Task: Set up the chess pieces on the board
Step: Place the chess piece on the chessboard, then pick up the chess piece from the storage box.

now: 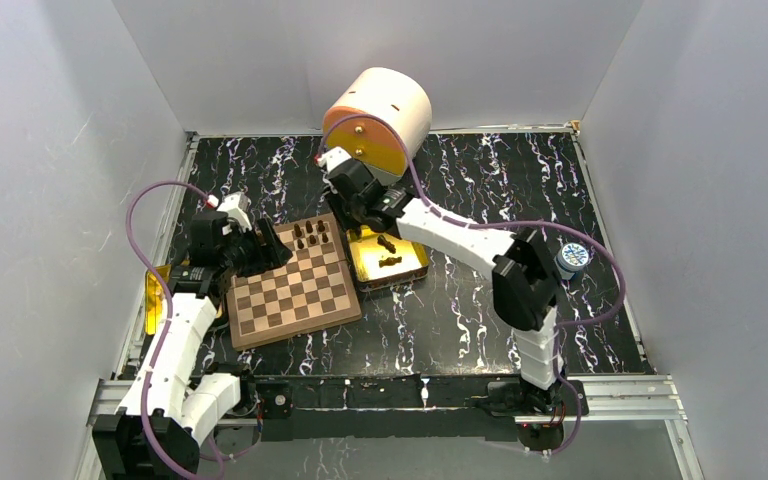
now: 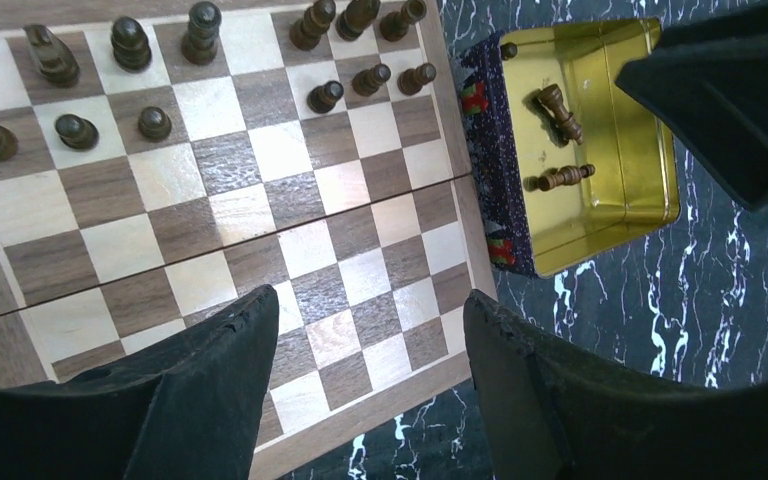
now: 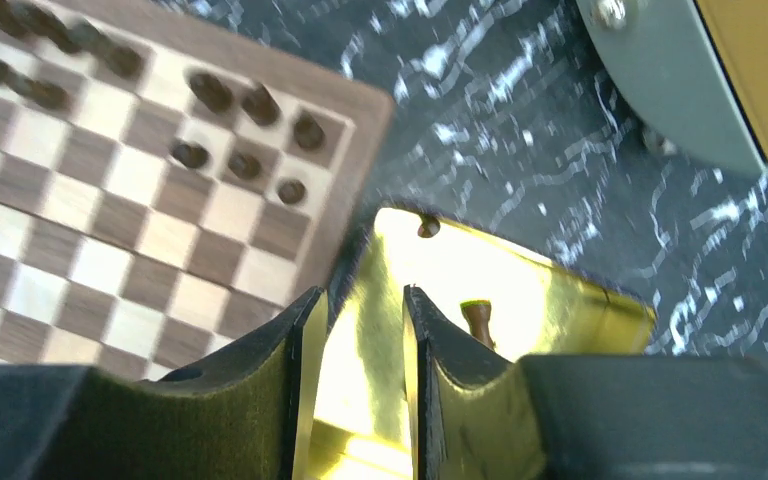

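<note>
While the left gripper (image 2: 370, 312) is hovering, spread wide, over the board (image 2: 290, 250), the right gripper (image 3: 357, 296) is angling down over the tin (image 2: 652, 190), narrowly parted and empty; chess pieces (image 2: 130, 45) are standing on the board's far rows.

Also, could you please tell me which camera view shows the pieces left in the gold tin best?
The left wrist view: the tin lies open, with two pieces lying flat and a third at its corner. The top external view shows them as tiny dark specks; the right wrist view is blurred, its own fingers hiding most.
</note>
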`<state>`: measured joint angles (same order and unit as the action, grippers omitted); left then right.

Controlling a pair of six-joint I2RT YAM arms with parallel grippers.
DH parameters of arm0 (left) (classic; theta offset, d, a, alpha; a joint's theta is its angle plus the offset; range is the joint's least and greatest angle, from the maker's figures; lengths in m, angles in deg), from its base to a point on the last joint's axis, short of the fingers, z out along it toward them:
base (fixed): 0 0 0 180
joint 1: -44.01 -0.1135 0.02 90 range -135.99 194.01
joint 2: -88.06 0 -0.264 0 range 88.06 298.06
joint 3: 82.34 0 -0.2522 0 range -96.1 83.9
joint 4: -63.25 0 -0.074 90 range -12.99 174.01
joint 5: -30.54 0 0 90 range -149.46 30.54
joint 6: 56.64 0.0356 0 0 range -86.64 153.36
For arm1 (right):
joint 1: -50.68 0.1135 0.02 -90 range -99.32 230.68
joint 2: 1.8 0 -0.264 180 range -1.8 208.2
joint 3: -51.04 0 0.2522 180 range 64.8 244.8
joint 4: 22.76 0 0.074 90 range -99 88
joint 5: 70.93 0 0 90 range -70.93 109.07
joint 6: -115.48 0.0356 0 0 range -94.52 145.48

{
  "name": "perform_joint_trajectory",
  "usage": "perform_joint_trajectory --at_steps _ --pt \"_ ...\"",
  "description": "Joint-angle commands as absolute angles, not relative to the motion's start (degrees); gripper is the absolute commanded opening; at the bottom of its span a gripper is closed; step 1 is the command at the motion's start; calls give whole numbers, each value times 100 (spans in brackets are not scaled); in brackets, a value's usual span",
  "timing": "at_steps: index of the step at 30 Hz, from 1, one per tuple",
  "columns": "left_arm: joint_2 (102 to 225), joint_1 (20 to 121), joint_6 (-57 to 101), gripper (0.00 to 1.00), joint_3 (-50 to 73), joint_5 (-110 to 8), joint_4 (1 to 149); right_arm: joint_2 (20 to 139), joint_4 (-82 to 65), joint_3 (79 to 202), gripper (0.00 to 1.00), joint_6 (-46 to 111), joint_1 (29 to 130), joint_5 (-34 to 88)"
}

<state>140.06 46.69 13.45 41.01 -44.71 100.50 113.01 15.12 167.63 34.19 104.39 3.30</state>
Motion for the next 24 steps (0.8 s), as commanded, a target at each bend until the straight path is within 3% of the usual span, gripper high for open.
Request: perform_joint_trajectory --at_steps 1,13,24 --pt "14089 4639 1394 65 3884 -4119 10235 10639 1222 15859 41 3384 10220 149" --pt "13963 4639 1280 64 3827 -4075 10382 10468 -398 14434 38 3485 9787 983" --pt "13837 4645 1261 65 3934 -4114 10406 11297 -1008 14865 40 3756 9793 875"
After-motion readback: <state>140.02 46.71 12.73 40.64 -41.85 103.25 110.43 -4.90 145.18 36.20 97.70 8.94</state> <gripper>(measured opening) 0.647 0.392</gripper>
